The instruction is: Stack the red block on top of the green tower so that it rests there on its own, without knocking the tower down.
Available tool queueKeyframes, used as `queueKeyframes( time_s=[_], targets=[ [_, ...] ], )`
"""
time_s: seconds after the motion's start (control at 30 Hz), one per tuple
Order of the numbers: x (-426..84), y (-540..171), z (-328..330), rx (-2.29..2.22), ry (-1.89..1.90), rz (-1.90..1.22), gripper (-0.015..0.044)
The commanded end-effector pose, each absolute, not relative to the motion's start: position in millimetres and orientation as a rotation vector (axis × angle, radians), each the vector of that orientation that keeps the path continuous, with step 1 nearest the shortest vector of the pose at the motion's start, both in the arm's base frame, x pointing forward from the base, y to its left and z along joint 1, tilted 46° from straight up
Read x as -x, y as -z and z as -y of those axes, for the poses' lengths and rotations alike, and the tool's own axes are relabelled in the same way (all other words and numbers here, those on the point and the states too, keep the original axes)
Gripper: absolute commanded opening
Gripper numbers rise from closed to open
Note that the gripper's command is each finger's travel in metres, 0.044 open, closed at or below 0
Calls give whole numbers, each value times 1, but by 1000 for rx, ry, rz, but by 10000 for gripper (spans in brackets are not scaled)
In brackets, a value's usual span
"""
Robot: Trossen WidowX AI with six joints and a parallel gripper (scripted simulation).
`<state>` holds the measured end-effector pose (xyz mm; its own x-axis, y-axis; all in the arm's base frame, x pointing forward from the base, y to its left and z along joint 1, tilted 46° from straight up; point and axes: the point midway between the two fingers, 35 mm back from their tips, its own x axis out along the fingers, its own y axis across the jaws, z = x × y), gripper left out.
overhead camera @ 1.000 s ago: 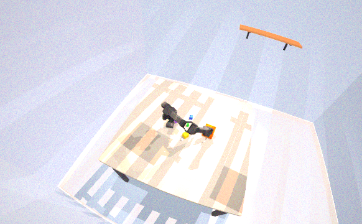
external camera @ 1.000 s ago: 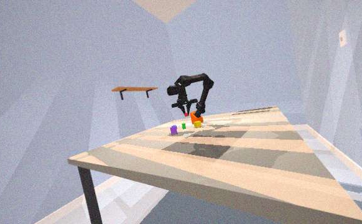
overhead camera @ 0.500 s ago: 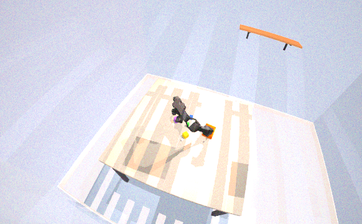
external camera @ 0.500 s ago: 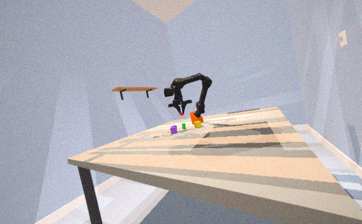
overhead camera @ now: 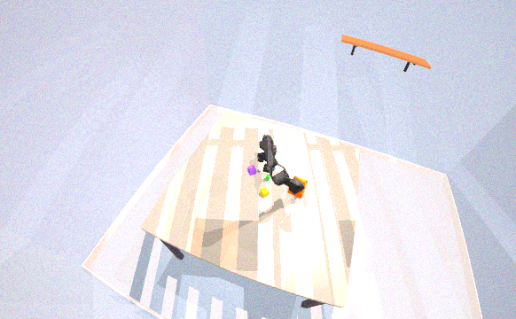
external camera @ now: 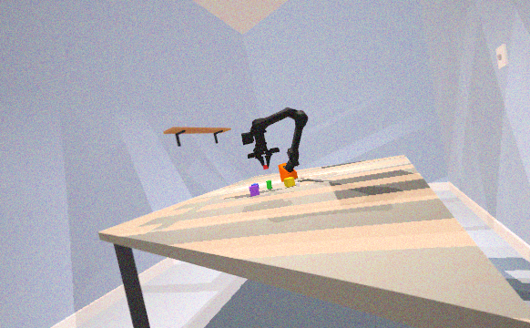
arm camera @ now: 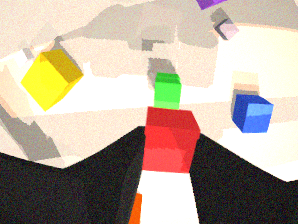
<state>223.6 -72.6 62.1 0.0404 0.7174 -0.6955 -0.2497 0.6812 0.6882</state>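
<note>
My gripper (external camera: 266, 166) (arm camera: 167, 136) is shut on the red block (external camera: 265, 167) (arm camera: 170, 147) and holds it in the air, above the height of the green tower. The green tower (overhead camera: 267, 177) (external camera: 269, 185) (arm camera: 167, 92) stands upright on the table. In the wrist view it shows just beyond the red block, whose edge hides the tower's near end. In the top view the arm hides the red block and the fingertips.
A yellow block (overhead camera: 264, 192) (external camera: 290, 182) (arm camera: 47, 82) and a purple block (overhead camera: 252, 170) (external camera: 254, 189) lie near the tower on different sides. A blue block (arm camera: 252, 114) lies right of it in the wrist view. A small greyish cube (arm camera: 226, 29) lies beyond. The orange base (external camera: 286, 173) is behind.
</note>
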Motion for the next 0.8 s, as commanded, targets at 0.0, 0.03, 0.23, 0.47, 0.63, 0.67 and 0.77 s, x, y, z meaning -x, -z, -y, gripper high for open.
queueKeyframes(
  time_s=[0.0,0.03,0.23,0.47,0.63,0.67,0.77],
  targets=[
    [-222,-58,72,-427,-782,-1334,0],
    [-223,-55,69,-427,-782,-1334,0],
    [-224,-35,51,-427,-783,-1333,0],
    [-224,-25,41,-427,-783,-1333,0],
    [-225,-11,26,-428,-784,-1332,0],
    [-225,-10,25,-428,-784,-1332,0],
    [-225,-9,24,-428,-784,-1332,0]
  ],
)
